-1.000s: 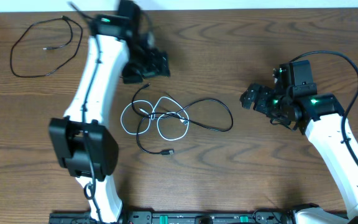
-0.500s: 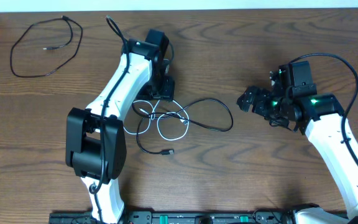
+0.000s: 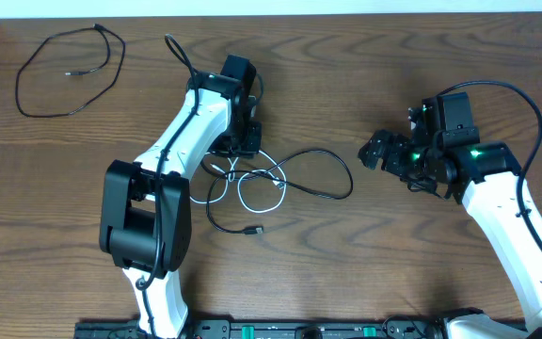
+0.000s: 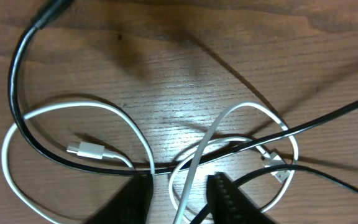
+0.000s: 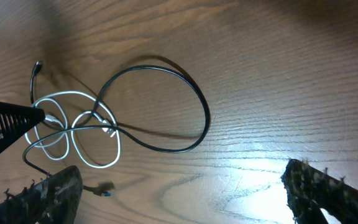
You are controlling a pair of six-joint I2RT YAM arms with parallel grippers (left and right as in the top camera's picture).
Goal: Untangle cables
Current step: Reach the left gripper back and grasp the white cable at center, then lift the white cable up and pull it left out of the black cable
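- The left gripper (image 4: pixel 180 190) is low over the bunched cords, just left of centre in the overhead view.
- In the left wrist view its two fingers (image 4: pixel 132 199) rise from the bottom edge, a little apart. A strand of the white cable (image 4: pixel 104 109) runs through the gap between them and is not pinched.
- The white cable lies in overlapping loops on the table (image 3: pixel 393 264). Its white plug (image 4: pixel 86 149) sits left of centre in the left wrist view.
- A tangled black cable (image 3: pixel 346 174) crosses the white loops. It swings out in a wide loop to the right and ends in a small plug (image 3: pixel 252 230) below the bunch.
- A loose black cable (image 3: pixel 19 89) lies by itself in a ring at the upper left of the overhead view, well apart from the tangle.
- The right gripper (image 3: pixel 379 151) hangs at the right of the overhead view, off to the right of the tangle. Its jaws are spread wide with nothing between them.
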